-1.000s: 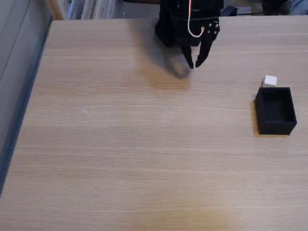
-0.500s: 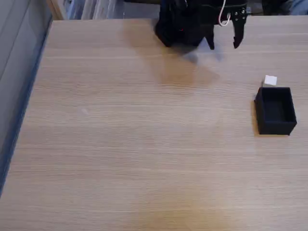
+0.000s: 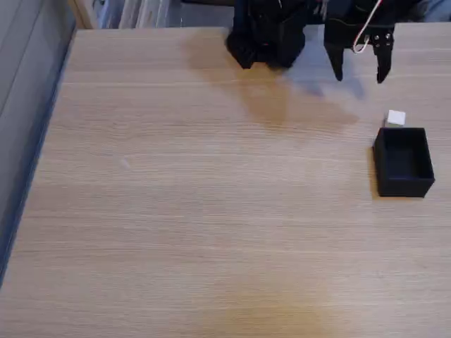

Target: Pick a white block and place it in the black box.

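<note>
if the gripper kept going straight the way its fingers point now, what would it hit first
Most likely bare wooden table. The open black two-finger gripper points downward, up and left of the tiny white cube and the matte black open-topped box. With one view, depth is uncertain.

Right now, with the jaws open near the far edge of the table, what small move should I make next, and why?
Probably carry the gripper a little further right in the fixed view and toward the camera, until it hangs over the white block. The jaws stand open and empty, up and to the left of the block, which sits on the table just behind the black box, outside it.
</note>
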Motion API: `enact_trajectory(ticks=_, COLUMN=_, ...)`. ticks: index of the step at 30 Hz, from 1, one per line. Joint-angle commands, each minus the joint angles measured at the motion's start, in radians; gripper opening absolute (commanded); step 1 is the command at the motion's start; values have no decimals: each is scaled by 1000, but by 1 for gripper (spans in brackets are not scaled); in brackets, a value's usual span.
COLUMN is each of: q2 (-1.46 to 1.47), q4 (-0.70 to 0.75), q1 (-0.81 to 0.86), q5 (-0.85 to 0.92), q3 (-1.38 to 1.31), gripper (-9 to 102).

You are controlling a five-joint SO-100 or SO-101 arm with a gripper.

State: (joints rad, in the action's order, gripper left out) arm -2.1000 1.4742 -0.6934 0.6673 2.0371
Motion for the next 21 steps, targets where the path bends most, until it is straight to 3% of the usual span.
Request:
enact_trajectory(ticks=1, q2=60, q4=-25, q1=-25, q5=-57, q3=-78, gripper=29)
enact_trajectory(ticks=21, q2=357, q4=-81, q1=-158, q5=-235, q3=-278, gripper=30)
